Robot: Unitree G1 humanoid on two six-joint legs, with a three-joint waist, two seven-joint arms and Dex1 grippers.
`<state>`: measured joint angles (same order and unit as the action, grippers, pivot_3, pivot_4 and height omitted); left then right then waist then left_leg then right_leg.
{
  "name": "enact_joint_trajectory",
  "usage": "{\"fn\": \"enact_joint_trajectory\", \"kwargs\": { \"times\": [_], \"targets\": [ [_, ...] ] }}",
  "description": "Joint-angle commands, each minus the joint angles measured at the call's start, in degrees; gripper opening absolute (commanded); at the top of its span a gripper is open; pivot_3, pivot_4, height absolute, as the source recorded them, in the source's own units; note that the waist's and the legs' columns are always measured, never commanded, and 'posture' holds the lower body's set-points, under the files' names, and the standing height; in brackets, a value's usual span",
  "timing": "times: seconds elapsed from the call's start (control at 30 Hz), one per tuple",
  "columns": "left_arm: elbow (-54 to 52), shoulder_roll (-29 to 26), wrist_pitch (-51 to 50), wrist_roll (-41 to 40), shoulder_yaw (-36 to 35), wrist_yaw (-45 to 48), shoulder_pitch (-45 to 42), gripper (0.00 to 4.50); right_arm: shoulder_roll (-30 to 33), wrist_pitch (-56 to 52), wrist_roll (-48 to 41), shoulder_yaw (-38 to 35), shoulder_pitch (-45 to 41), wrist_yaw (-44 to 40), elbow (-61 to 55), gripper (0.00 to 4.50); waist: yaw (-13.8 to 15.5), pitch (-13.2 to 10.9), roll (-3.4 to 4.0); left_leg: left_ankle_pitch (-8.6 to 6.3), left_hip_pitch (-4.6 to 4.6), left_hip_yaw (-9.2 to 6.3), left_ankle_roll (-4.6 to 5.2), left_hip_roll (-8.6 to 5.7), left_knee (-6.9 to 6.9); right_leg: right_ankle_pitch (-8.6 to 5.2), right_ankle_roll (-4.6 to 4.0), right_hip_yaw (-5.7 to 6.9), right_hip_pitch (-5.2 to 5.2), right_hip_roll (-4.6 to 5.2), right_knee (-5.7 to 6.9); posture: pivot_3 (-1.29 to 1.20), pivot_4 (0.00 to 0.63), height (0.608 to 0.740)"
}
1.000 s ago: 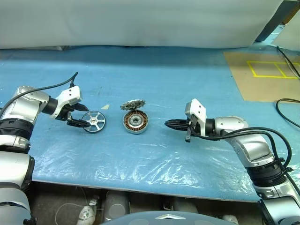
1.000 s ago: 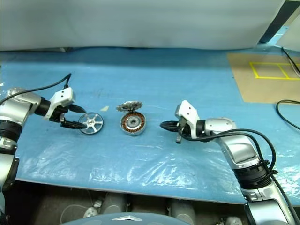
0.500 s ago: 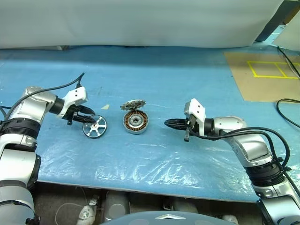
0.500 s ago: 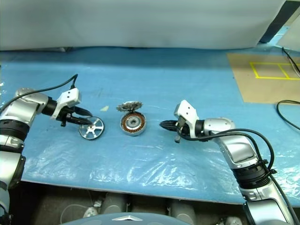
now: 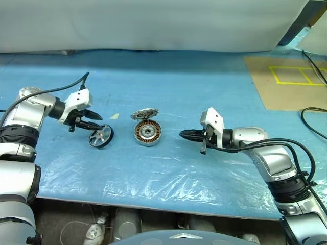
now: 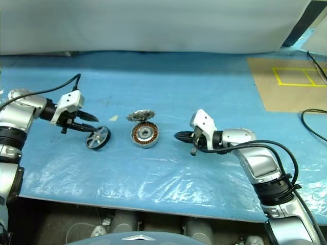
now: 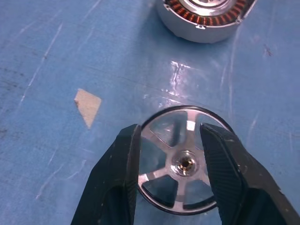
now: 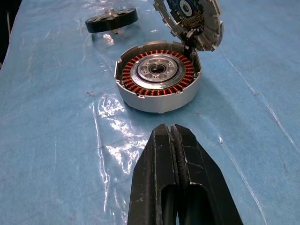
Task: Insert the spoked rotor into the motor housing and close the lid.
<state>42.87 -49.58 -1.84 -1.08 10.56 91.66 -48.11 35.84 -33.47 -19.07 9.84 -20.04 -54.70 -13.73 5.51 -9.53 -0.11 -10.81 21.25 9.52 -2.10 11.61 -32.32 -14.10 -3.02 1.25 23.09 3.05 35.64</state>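
Left hand: now part open over the spoked rotor, which has tipped up off the blue counter since a second ago.
Right hand: fingers together, parked just beside the motor housing.
Housing: mid-counter, toothed lid hinged open behind it.
Meaning: pickup not yet secured; gripping the rotor comes next.

You have the motor housing mid-table on the plastic sheet, its hinged lid raised behind it, spoked rotor to its left, paper scrap behind that, taped square far right.
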Motion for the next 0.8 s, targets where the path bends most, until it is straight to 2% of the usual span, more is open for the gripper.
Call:
{"fn": "enact_joint_trajectory", "kwargs": {
  "times": [0.03,0.5,0.8],
  "targets": [
    [-1.96,-1.56,1.55,0.74,-0.43,-0.47,1.37,2.09,-0.48,0.48,0.01,0.05,-1.15,0.37,-0.69,0.00,0.03,0.00,0.00,0.00,0.00,0.00,0.00,0.00,0.00,-0.05,-0.08,0.00,0.00,0.00,0.00,0.00,0.150,0.740],
    [0.42,2.42,4.21,3.67,1.41,-3.47,1.26,2.09,-0.26,0.40,0.77,0.07,-0.84,0.93,-0.73,0.00,0.07,0.00,-0.01,0.00,0.01,0.00,0.00,-0.01,-0.02,-0.04,-0.06,0.00,0.00,0.01,0.01,0.00,0.150,0.740],
    [0.51,2.07,4.76,5.93,3.10,-3.46,2.18,2.09,-0.59,0.28,1.05,-0.17,-0.42,1.78,-0.65,0.00,0.05,0.00,-0.01,0.00,0.01,0.00,0.00,-0.02,-0.02,0.01,0.02,0.00,0.00,0.01,0.01,0.00,0.150,0.740]
  ]
}}
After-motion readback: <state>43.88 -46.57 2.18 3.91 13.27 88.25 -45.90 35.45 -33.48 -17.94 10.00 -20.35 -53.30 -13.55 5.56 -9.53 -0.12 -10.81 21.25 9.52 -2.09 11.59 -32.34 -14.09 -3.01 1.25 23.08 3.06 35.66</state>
